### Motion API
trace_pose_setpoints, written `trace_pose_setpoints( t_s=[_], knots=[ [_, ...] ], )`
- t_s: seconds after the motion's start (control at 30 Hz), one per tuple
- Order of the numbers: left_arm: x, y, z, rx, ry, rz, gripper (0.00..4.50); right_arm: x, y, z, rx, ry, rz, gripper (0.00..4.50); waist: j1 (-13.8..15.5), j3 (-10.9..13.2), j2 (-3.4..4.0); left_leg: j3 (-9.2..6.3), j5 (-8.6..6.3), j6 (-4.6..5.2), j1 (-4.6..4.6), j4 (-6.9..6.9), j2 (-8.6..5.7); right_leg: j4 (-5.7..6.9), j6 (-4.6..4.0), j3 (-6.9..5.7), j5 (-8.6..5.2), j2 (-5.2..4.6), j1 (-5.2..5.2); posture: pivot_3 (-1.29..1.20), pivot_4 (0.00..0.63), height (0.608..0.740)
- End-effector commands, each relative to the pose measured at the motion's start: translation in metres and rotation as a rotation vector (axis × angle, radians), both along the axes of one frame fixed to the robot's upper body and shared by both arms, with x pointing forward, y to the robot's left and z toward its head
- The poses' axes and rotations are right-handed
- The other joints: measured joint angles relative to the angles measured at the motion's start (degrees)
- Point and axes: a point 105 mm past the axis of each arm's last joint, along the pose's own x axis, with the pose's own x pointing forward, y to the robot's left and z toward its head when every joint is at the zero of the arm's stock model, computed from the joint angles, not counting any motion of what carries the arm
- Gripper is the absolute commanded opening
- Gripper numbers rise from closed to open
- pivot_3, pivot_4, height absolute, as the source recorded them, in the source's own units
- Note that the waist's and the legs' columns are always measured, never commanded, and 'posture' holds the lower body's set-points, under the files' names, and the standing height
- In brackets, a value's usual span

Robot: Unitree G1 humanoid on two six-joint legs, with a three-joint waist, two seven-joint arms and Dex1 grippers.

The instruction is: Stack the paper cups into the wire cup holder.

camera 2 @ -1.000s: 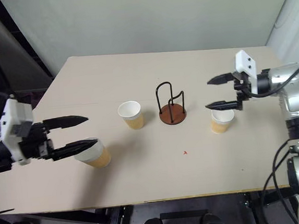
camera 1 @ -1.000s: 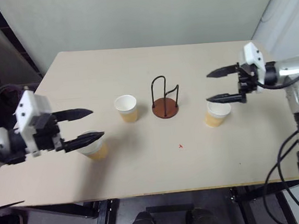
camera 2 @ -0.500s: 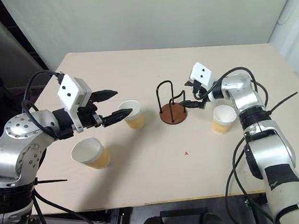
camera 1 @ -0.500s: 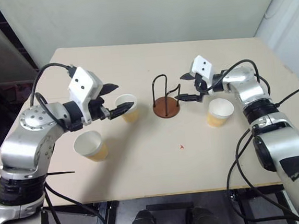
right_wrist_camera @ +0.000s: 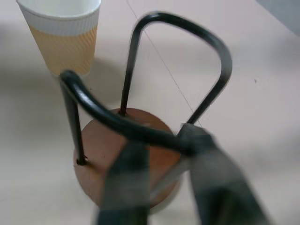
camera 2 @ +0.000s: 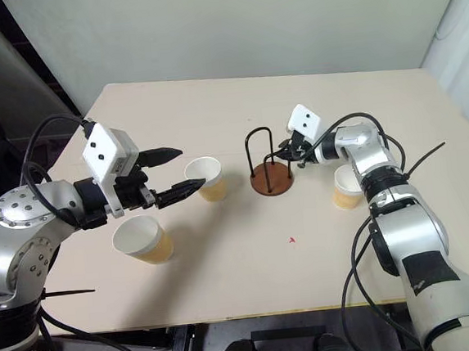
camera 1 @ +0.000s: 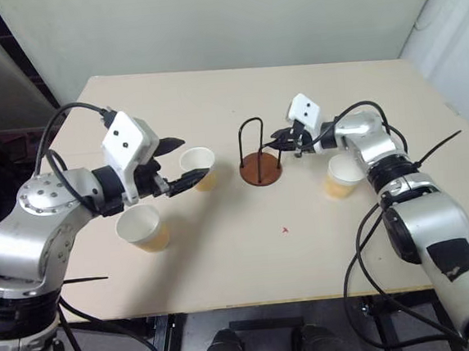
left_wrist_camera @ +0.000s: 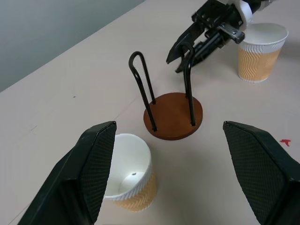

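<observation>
Leftmost, one paper cup (camera 1: 143, 228) is standing upright near the table's (camera 1: 250, 264) left side, just on the near side of the left arm. Above and beyond it, the left gripper (camera 1: 181, 161) is hanging over the table with its two black fingers spread wide, holding nothing, its tips reaching just short of a second paper cup (camera 1: 199, 169). That cup is sitting upright, a little left of the wire cup holder (camera 1: 259, 162).

Next, the holder is standing near the middle of the table, its reddish-brown disc flat on the surface and its black wire loops rising upright, with no cup inside. The right gripper (camera 1: 283, 139) is pressing in from the right with its fingers drawn narrow, closing around the lower wire loop near its top bend.

Farther right, a third paper cup (camera 1: 339, 175) is standing upright beside the right forearm, apart from the holder.
</observation>
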Motion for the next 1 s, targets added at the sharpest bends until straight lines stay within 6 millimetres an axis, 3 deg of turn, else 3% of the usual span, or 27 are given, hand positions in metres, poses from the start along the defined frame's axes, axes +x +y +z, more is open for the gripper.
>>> trace_pose_setpoints(
  t_s=[0.03,0.1,0.33,0.53,0.73,0.93,1.0],
  knots=[
    [-0.01,0.001,0.015,0.025,-0.059,-0.035,3.92,-0.004,0.003,0.026,0.014,-0.067,0.059,0.03,0.0,0.0,0.0,0.0,0.01,-0.01,0.03,0.0,0.01,0.04,0.0,0.0,0.0,0.0,0.0,0.0,0.15,0.74],
    [-0.014,0.003,0.014,0.047,-0.053,-0.058,3.92,-0.01,0.002,0.028,-0.004,-0.069,0.108,0.03,0.0,0.0,0.01,0.0,0.03,-0.05,0.08,-0.01,0.01,0.09,0.0,0.0,0.01,0.01,0.0,0.0,0.15,0.74],
    [-0.037,0.001,0.004,0.13,0.044,-0.21,3.92,-0.065,-0.004,0.02,-0.053,-0.041,0.282,0.03,0.0,0.0,-0.02,-0.03,0.14,-0.27,-0.04,0.04,-0.02,0.0,-0.13,0.0,-0.04,0.09,0.02,0.0,0.15,0.74],
    [-0.057,-0.009,-0.014,0.191,0.148,-0.348,3.92,-0.118,-0.014,-0.006,-0.034,0.054,0.303,0.03,0.0,0.0,-0.05,0.02,0.29,-0.57,-0.05,0.04,0.04,-0.03,-0.12,0.04,-0.04,0.17,0.02,0.0,0.15,0.74],
    [-0.057,-0.01,-0.016,0.216,0.161,-0.386,3.92,-0.136,-0.027,-0.017,-0.046,0.123,0.278,0.03,-0.1,0.0,-0.05,0.02,0.16,-0.21,0.21,0.16,0.34,-0.01,-0.42,0.17,-0.04,0.52,0.25,0.0,0.15,0.74],
    [-0.055,-0.013,-0.016,0.221,0.161,-0.404,3.92,-0.134,-0.027,-0.027,-0.071,0.157,0.255,0.03,-0.3,0.0,-0.06,0.02,0.37,-0.18,0.28,0.19,0.59,0.03,-0.61,0.25,-0.01,0.84,0.41,0.0,0.15,0.74],
    [-0.058,-0.015,-0.016,0.215,0.161,-0.417,3.92,-0.131,-0.028,-0.029,-0.085,0.163,0.245,0.69,-0.4,0.0,-0.07,0.02,0.4,-0.16,0.29,0.2,0.63,0.04,-0.62,0.25,0.0,0.9,0.42,0.0,0.15,0.74]
  ],
)
